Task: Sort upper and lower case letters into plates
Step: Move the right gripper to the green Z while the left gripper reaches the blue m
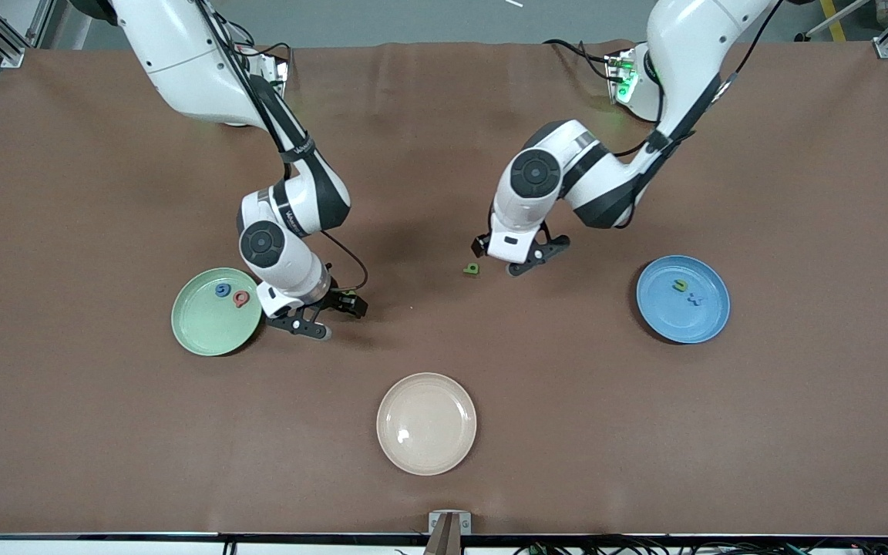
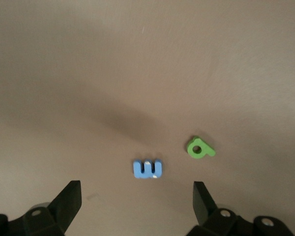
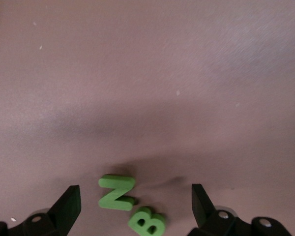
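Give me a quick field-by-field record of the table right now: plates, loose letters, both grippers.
mint green plate: toward the right arm's end; holds a blue letter and a red letter
blue plate: toward the left arm's end; holds two small letters
cream plate: nearest the front camera, nothing in it
left gripper: open, over a blue E-shaped letter, with a green letter beside that
right gripper: open, over a green N and green B, beside the mint green plate
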You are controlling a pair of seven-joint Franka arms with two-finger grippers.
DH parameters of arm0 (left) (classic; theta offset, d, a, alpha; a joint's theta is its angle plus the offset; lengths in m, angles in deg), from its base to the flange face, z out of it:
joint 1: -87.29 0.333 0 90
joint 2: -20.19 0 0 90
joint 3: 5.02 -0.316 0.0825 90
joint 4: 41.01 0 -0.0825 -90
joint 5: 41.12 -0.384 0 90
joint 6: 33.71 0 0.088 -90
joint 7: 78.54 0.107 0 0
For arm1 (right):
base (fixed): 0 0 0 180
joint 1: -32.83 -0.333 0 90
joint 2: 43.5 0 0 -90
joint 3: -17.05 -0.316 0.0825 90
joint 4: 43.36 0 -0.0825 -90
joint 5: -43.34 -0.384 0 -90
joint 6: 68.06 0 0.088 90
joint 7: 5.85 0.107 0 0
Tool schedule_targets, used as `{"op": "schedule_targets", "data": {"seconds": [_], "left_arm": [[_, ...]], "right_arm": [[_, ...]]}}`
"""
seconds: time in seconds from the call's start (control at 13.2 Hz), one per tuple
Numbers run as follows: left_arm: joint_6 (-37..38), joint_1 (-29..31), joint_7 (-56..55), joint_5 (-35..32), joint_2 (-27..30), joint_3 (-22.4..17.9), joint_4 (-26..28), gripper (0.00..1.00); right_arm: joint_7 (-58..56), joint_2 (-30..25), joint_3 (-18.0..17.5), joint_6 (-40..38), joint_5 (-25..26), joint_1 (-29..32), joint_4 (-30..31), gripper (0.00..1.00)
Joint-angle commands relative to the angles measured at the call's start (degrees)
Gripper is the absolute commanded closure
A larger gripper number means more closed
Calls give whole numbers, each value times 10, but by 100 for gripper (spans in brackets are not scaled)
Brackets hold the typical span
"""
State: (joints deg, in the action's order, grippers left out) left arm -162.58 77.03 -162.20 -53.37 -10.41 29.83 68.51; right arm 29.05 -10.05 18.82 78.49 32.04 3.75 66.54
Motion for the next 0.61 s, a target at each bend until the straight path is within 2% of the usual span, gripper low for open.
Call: {"op": "schedule_targets", "data": {"seconds": [0.0, 0.23, 0.38, 0.53], "left_arm": [[-25, -20, -85, -49, -37, -8, -19, 0], [-38, -35, -183, -121, -71, -9, -19, 0], [-41, -37, -189, -165, -87, -9, -16, 1], [-61, -37, -192, -192, -96, -9, -12, 4]], "right_arm": [[43, 28, 6, 3, -2, -23, -27, 6], [48, 35, 6, 3, 0, -25, -35, 18], [48, 36, 6, 4, 1, -25, -35, 29], [48, 39, 6, 3, 1, -25, -38, 32]]}}
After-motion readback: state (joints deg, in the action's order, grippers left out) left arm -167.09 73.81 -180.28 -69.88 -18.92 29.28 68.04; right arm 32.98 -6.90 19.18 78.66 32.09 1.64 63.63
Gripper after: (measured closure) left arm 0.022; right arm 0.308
